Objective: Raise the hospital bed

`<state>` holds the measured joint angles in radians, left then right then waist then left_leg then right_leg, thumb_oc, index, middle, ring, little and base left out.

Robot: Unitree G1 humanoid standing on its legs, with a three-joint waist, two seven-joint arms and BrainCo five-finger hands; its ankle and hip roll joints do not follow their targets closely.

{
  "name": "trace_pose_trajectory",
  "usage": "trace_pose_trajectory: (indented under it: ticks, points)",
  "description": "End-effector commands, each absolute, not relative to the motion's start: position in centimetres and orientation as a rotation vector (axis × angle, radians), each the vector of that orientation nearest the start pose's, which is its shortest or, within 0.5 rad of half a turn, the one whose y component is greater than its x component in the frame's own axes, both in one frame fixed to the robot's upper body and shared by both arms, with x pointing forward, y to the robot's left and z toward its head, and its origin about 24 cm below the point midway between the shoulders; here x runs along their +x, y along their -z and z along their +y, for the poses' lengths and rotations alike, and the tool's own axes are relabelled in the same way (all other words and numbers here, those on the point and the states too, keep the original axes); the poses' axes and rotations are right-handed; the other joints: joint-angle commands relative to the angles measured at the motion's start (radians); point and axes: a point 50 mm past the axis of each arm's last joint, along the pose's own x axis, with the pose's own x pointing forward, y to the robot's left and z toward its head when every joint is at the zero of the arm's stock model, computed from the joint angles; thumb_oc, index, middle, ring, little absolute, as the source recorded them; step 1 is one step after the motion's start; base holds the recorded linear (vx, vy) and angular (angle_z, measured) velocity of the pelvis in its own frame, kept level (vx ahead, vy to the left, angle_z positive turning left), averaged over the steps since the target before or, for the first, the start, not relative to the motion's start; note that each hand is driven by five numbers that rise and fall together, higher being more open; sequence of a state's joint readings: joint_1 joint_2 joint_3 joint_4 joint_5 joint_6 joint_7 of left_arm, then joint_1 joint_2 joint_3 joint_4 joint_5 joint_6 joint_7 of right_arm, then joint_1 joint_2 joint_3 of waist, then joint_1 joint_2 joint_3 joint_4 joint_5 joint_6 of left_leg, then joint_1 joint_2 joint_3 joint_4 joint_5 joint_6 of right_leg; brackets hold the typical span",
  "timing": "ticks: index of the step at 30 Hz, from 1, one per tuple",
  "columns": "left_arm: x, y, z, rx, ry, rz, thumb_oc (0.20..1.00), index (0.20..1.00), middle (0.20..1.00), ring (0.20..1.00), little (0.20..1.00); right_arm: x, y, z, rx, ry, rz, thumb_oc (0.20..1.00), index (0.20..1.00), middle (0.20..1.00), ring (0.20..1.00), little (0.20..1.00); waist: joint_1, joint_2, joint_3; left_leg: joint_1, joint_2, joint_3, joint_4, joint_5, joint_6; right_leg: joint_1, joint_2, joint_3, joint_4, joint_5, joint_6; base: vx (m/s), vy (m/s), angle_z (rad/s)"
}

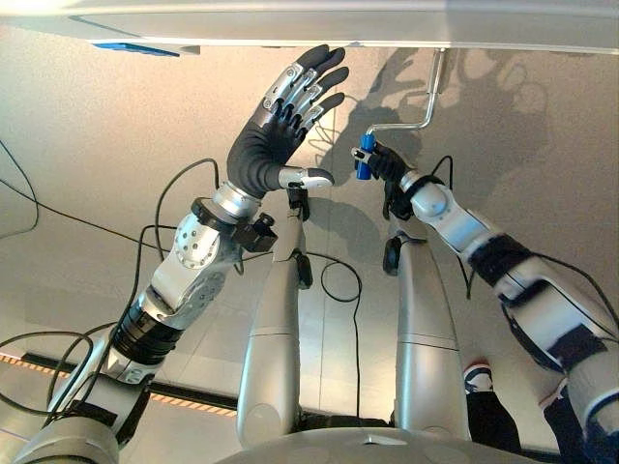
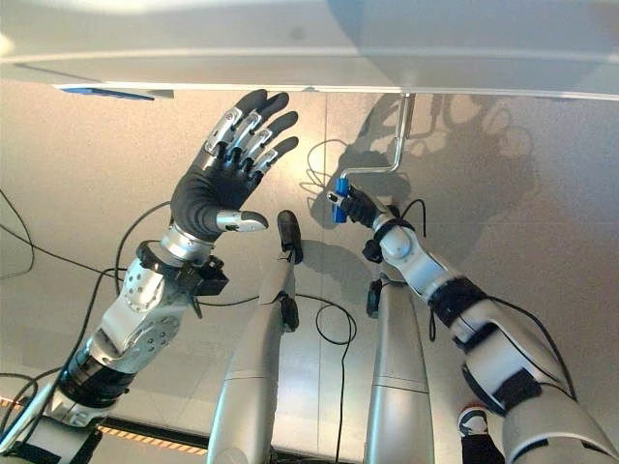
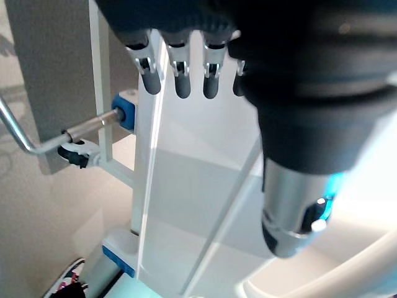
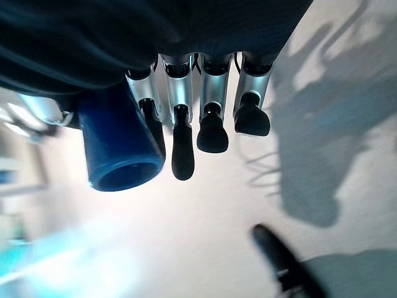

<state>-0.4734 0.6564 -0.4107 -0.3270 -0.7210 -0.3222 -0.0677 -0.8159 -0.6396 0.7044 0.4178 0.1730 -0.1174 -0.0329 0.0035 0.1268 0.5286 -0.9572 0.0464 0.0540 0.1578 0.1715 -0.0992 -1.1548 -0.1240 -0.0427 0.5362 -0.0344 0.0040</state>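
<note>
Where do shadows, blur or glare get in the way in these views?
Eye views: arm shadows fall on the floor behind the crank. Right wrist view: background smeared, blue handle by the right robot hand stays clear. Left wrist view: left robot hand looms dark, bright glare below.

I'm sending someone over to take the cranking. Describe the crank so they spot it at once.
Start at the pale edge of the hospital bed. A thin silver crank hangs from its underside and bends sideways. It ends in a short blue grip, held by the right hand; nothing else nearby is blue and cylindrical.
</note>
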Motion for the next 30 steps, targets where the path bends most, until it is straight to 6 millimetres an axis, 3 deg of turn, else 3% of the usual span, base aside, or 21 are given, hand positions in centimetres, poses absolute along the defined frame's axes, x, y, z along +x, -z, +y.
trace_pose_trajectory:
  ticks: [1,4,5,6,9,10,17,25,30]
  points:
    - [23.3,-23.7,12.5,-0.03,0.76,-0.872,1.0,1.0,1.0,1.0,1.0,31.4,-20.1,-9.4,-0.467,-0.68,-0.659,0.2,0.2,0.2,0.2,0.2,-0.062,0.004,-0.009,-0.018,-0.024,-0.013,0.159,-0.126,0.025,0.082,-0.003,0.0,-0.125,0.074,0.137,0.0,0.006,0.06]
    - [23.1,-23.6,13.0,-0.024,0.761,-0.865,1.0,1.0,1.0,1.0,1.0,30.4,-21.0,-11.8,-0.233,-0.623,-0.685,0.2,0.2,0.2,0.2,0.2,-0.072,-0.001,-0.009,-0.017,-0.022,-0.01,0.163,-0.128,0.026,0.086,-0.002,0.002,-0.127,0.076,0.138,0.0,0.006,0.09]
    - [23.1,-23.6,13.0,-0.024,0.761,-0.865,1.0,1.0,1.0,1.0,1.0,30.4,-21.0,-11.8,-0.233,-0.623,-0.685,0.2,0.2,0.2,0.2,0.2,-0.072,-0.001,-0.009,-0.017,-0.022,-0.01,0.163,-0.129,0.026,0.086,-0.002,0.002,-0.127,0.076,0.138,0.0,0.013,0.04]
    - [23.0,-23.5,13.5,-0.031,0.737,-0.865,1.0,1.0,1.0,1.0,1.0,29.7,-21.4,-13.4,-0.095,-0.56,-0.722,0.2,0.2,0.2,0.2,0.2,-0.081,-0.005,-0.009,-0.014,-0.022,-0.008,0.162,-0.13,0.026,0.088,-0.001,0.004,-0.13,0.078,0.139,0.0,0.0,0.0]
    - [22.9,-23.4,13.8,-0.029,0.723,-0.865,1.0,1.0,1.0,1.0,1.0,29.2,-21.8,-15.0,0.009,-0.482,-0.763,0.2,0.2,0.2,0.2,0.2,-0.086,-0.007,-0.009,-0.011,-0.021,-0.005,0.161,-0.132,0.026,0.09,0.0,0.005,-0.129,0.076,0.14,0.0,0.006,0.02]
    - [22.8,-23.4,14.2,-0.046,0.711,-0.873,1.0,1.0,1.0,1.0,1.0,28.8,-22.2,-16.5,0.114,-0.403,-0.812,0.2,0.2,0.2,0.2,0.2,-0.092,-0.01,-0.009,-0.007,-0.022,-0.004,0.157,-0.134,0.027,0.092,0.003,0.008,-0.131,0.075,0.141,0.01,0.008,0.05]
    - [22.3,-23.4,15.1,-0.092,0.69,-0.885,1.0,1.0,1.0,1.0,1.0,27.1,-22.2,-20.4,0.304,-0.182,-0.919,0.2,0.2,0.2,0.2,0.2,-0.109,-0.025,-0.009,-0.001,-0.018,0.0,0.162,-0.149,0.027,0.1,0.01,0.018,-0.136,0.067,0.143,0.01,-0.004,-0.01]
    - [22.1,-23.5,15.4,-0.132,0.686,-0.891,1.0,1.0,1.0,1.0,1.0,27.3,-20.7,-23.2,0.454,0.036,-0.924,0.2,0.2,0.2,0.2,0.2,-0.115,-0.033,-0.009,0.003,-0.017,0.003,0.168,-0.159,0.029,0.104,0.015,0.021,-0.136,0.062,0.144,0.0,-0.004,-0.02]
    - [22.1,-23.8,15.4,-0.133,0.681,-0.91,1.0,1.0,1.0,1.0,1.0,28.3,-19.3,-26.4,0.451,0.259,-0.867,0.2,0.2,0.2,0.2,0.2,-0.114,-0.033,-0.009,0.002,-0.018,0.0,0.169,-0.164,0.031,0.104,0.013,0.021,-0.139,0.06,0.143,0.0,0.0,0.0]
